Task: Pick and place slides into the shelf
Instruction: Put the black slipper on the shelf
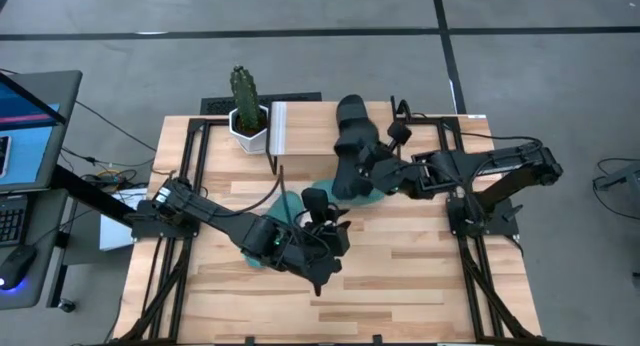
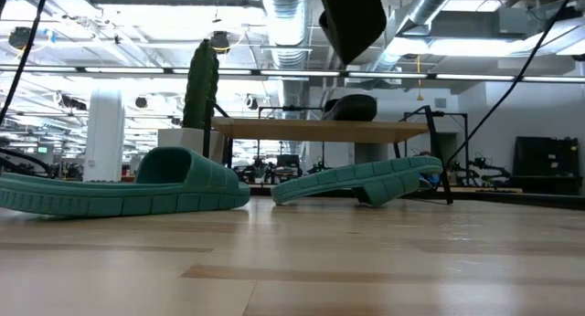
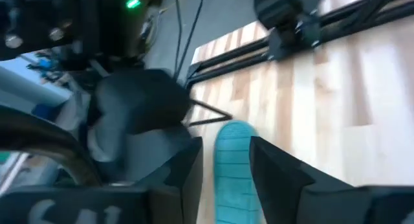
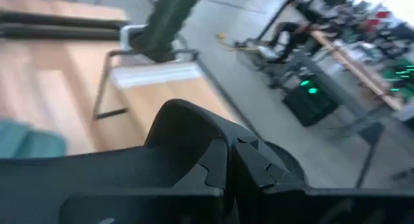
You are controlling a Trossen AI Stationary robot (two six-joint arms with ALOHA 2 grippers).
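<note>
One black slide lies on top of the shelf, and shows there in the low view. My right gripper is shut on the second black slide, held high over the table in front of the shelf. Two teal slides lie on the table: one flat on its sole under my left arm, the other tilted, near the shelf. My left gripper is open above the table, with a teal slide showing between its fingers, below them. My right gripper holds the black slide next to its arched strap, coming level from the table's right side. The slide's body hides the fingertips, so the kind of hold does not show. The slide is lifted clear, high above the table, and hangs below the fingers.
A potted cactus stands at the shelf's left end. Black frame rails run along the table's left and right sides. The near half of the wooden table is mostly bare. A monitor and keyboard stand off the table's left.
</note>
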